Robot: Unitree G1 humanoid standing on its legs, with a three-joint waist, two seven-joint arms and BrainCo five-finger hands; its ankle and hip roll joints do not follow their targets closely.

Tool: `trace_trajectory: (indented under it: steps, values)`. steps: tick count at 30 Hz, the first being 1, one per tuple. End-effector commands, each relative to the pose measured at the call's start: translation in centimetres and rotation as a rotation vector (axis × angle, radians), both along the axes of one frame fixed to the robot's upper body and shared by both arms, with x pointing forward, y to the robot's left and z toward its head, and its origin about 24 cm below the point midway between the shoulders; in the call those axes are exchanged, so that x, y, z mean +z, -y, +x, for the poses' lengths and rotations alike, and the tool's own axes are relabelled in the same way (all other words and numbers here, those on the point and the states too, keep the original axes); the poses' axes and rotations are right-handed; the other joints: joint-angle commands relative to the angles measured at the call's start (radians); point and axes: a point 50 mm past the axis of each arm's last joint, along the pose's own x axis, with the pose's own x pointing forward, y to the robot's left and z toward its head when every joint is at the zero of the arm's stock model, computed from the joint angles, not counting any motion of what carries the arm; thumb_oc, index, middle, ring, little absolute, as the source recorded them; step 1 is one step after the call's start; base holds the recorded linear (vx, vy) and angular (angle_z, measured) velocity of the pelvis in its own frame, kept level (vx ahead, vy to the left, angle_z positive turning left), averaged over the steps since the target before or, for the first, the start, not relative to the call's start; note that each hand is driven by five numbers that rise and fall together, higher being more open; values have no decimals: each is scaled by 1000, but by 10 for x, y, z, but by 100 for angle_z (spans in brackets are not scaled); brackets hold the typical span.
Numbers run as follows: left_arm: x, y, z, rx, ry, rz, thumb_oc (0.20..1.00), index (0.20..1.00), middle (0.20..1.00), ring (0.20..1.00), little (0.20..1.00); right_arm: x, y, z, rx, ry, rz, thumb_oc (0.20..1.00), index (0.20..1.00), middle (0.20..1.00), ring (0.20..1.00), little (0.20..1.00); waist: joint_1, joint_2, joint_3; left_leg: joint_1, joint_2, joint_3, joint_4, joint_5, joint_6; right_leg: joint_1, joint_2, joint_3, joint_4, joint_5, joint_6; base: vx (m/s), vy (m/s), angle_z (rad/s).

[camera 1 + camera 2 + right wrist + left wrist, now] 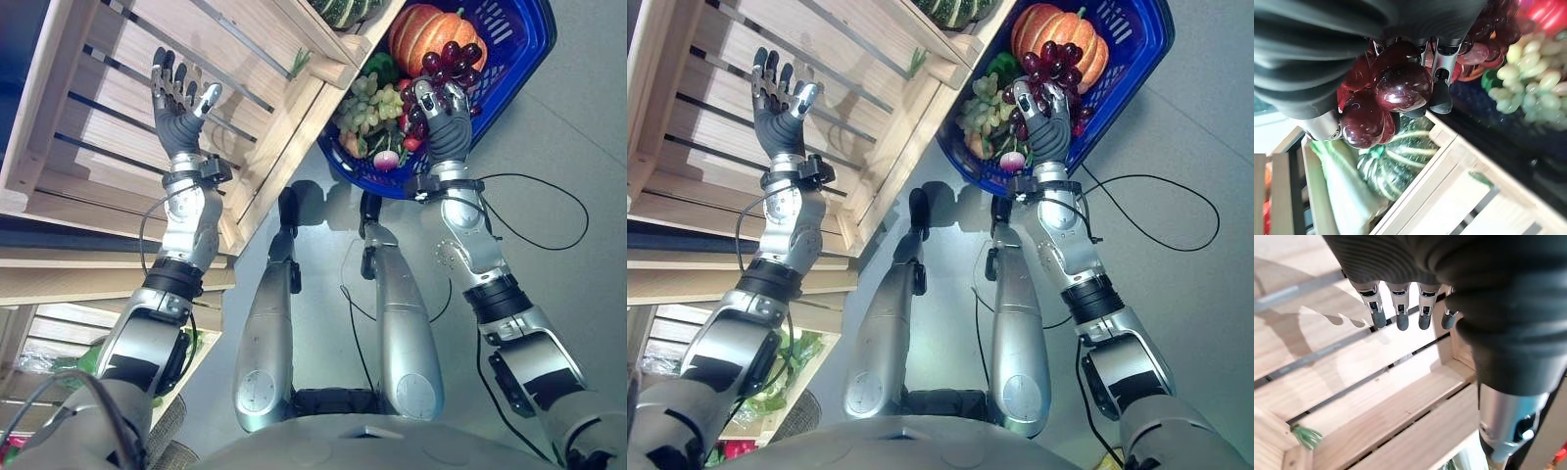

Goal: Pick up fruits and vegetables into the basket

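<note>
I take the blue basket (529,44) as my landmark, and the biggest thing beside it is the slatted wooden crate (118,108), whose corner comes right up against the basket's near-left rim. A dark green striped squash (1393,164) lies in another wooden compartment just past that corner. Inside the basket, the orange pumpkin (416,34) sits at the far side, with a bunch of green grapes (377,98) nearer me along the left wall, and a small pink radish (386,160) at the near rim. My right hand (443,122) is up over the near part of the basket with its fingers curled round a bunch of dark red grapes (449,61), which spills over my fingertips toward the pumpkin; in my right wrist view the red grapes press close against my palm, so the grasp looks firm. My left hand (178,103) is well away from the basket, held over the bare slats of the crate with its fingers (1400,316) straight and relaxed, holding nothing. I judge that I am at the placing step for this bunch: it is already over the basket, so the next move calls for lowering my wrist a little toward a free spot between the pumpkin and the green grapes, then loosening my fingers so the bunch settles rather than drops and rolls out over the rim.
</note>
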Motion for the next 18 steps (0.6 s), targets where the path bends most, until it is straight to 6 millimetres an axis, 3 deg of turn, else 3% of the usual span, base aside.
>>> trace_trajectory:
  steps: [1, 8, 16, 17, 18]
  values:
    - [10, -25, -1, 72, 55, -49, 1000, 1000, 1000, 1000, 1000, 19, 0, -3, 1, 105, -11, 200, 200, 200, 200, 200, 10, -25, -45, -17, -57, 47, 89, -96, 27, 65, 35, 7, -91, 17, 71, 1, 20, -4]
    - [14, -27, 13, 51, -5, -1, 1000, 1000, 1000, 1000, 1000, -25, 23, 37, -78, -281, -195, 200, 200, 200, 200, 200, 30, -16, -45, -23, -55, 44, 97, -93, 19, 61, 29, -6, -87, 16, 68, 0, -9, -1]
    - [23, -22, 28, 18, -65, 60, 1000, 1000, 1000, 1000, 1000, -36, 60, 65, -201, -568, -366, 209, 209, 209, 209, 209, 63, -3, -45, -39, -56, 33, 111, -92, 19, 49, 30, -22, -71, 13, 63, -2, -42, 2]
    - [24, -21, 29, 11, -71, 66, 1000, 1000, 1000, 1000, 1000, -36, 64, 67, -216, -598, -379, 363, 363, 363, 363, 363, 68, -1, -45, -41, -56, 31, 113, -92, 19, 46, 30, -24, -68, 12, 63, 1, -36, 5]
    - [24, -20, 31, 4, -78, 75, 1000, 1000, 1000, 1000, 1000, -36, 69, 68, -225, -636, -392, 843, 843, 843, 843, 843, 72, 2, -45, -45, -57, 29, 116, -93, 20, 43, 30, -26, -64, 11, 63, 1, -39, 5]
